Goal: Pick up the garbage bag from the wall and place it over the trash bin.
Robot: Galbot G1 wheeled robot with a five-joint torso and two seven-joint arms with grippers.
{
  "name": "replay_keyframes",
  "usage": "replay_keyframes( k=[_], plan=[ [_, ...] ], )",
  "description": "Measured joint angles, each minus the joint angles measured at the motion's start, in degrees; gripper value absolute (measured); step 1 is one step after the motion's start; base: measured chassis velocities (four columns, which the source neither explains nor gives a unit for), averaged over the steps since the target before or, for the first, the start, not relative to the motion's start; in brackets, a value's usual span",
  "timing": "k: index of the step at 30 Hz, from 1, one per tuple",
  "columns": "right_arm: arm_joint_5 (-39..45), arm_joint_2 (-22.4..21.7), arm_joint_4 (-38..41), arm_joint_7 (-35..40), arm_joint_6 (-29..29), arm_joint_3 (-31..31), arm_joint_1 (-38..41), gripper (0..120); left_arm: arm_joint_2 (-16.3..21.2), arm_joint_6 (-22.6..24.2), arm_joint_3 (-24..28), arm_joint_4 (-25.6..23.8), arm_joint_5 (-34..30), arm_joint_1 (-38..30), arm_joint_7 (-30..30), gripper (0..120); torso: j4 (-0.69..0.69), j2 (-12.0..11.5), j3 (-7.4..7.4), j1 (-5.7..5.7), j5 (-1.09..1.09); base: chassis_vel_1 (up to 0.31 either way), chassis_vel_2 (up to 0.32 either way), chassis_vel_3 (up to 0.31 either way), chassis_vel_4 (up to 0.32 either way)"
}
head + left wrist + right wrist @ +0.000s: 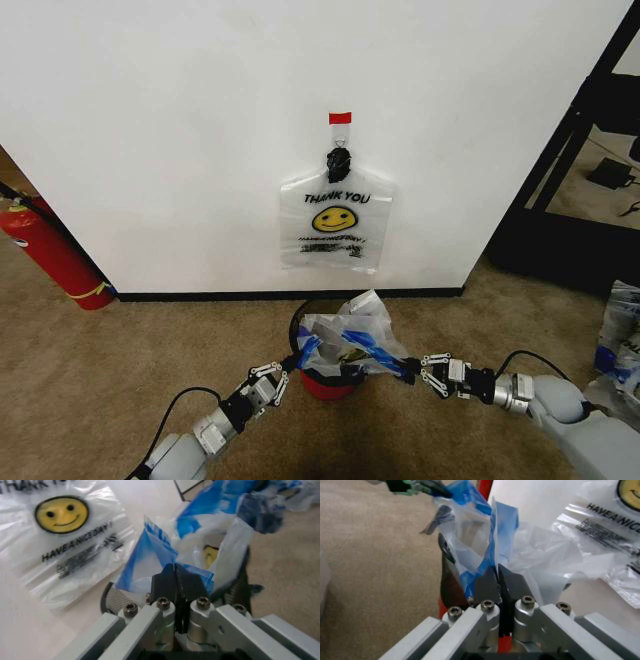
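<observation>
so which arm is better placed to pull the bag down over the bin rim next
Neither clearly: the left tool and the right tool each pinch one side of the garbage bag, spread above the trash bin. The left sits nearer the rim, so perhaps left.

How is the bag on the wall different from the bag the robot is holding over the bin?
The smiley bag hangs flat from the black hook on the wall; the garbage bag sits crumpled over the trash bin.
The smiley bag is untouched; the garbage bag is pinched by the left gripper and right gripper.
The smiley bag's yellow face shows plainly; the garbage bag shows blue patches.
Both are thin see-through plastic.
</observation>
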Motion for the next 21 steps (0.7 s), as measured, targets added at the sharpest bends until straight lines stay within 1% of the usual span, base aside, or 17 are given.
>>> replay_keyframes(
  k=[4, 8, 17, 19, 21],
  plan=[
    [-0.9, 0.5, -1.1, 1.6, 1.0, 0.0, 0.3, 0, -0.1, -1.5, -0.9, 1.2, 2.5, 0.5, 1.2, 0, -0.01, 0.0, 0.00, 0.00, 0.00, 0.000, 0.000, 0.000, 0.000],
    [-3.1, 1.4, -2.4, 5.3, 2.1, -0.7, 0.5, 0, -0.3, -1.5, -1.7, 3.5, 5.0, 0.4, 1.0, 0, 0.00, 0.0, 0.00, 0.00, 0.00, 0.000, 0.000, 0.000, 0.000],
    [-4.4, 2.6, -3.8, 5.4, 2.9, -1.8, 0.1, 0, -1.0, -1.3, -1.7, 5.1, 6.0, 0.6, 0.7, 0, -0.01, 0.0, 0.00, 0.00, 0.01, 0.000, 0.000, 0.000, 0.000],
    [-5.2, 2.7, -4.2, 5.1, 3.0, -1.8, 0.0, 0, -1.5, -1.3, -1.5, 5.6, 6.6, 0.5, 0.7, 0, -0.01, 0.0, 0.00, 0.00, -0.01, 0.000, 0.000, 0.000, 0.000],
    [-6.3, 3.1, -5.1, 5.5, 3.1, -1.7, 0.1, 0, -2.2, -1.3, -1.4, 6.3, 7.1, 0.1, 0.7, 0, -0.01, 0.0, 0.00, 0.00, 0.00, 0.000, 0.000, 0.000, 0.000]
  ],
)
